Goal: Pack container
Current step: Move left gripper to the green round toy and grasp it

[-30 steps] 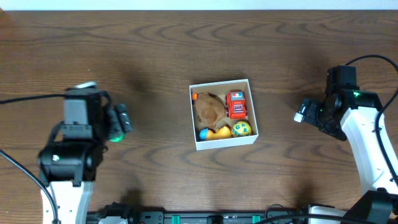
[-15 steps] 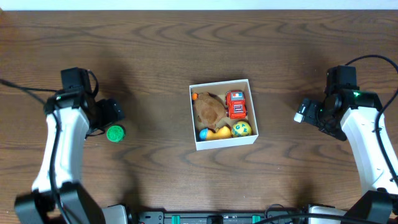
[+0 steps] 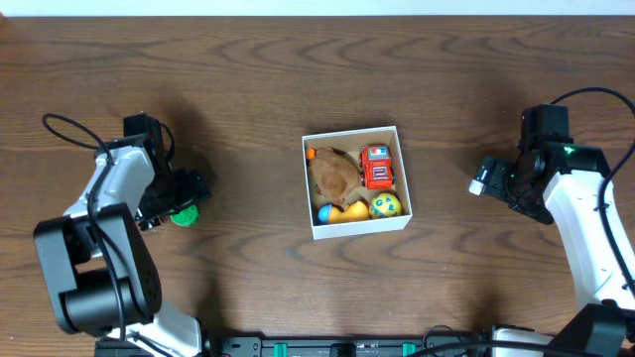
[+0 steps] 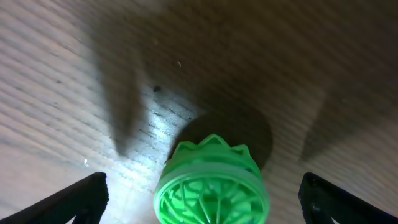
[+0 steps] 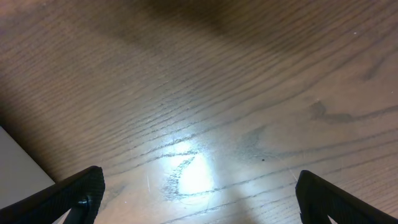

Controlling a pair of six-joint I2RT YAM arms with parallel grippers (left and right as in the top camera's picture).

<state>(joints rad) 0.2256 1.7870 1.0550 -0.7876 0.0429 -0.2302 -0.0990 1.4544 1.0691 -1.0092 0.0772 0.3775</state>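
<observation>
The container (image 3: 362, 227), a white square box with a tan inside, sits mid-table. It holds a brown plush (image 3: 334, 175), a red car (image 3: 376, 166), a yellow ball (image 3: 385, 206) and a blue-and-orange toy (image 3: 335, 211). A green ribbed round toy (image 3: 184, 214) stands on the table at the left. My left gripper (image 3: 187, 196) is open and straddles it. In the left wrist view the toy (image 4: 211, 186) sits between the two fingertips (image 4: 81, 199) with a gap on each side. My right gripper (image 3: 486, 179) is open and empty, right of the container.
The wood table (image 3: 248, 89) runs to a pale strip at the far edge. In the right wrist view my gripper (image 5: 199, 202) is over bare wood, and a white edge (image 5: 18, 171) shows at the lower left. Cables trail from both arms.
My left arm has swung down and lowered, and its gripper went from beside the green toy to over it. The right arm and the container have not moved.
</observation>
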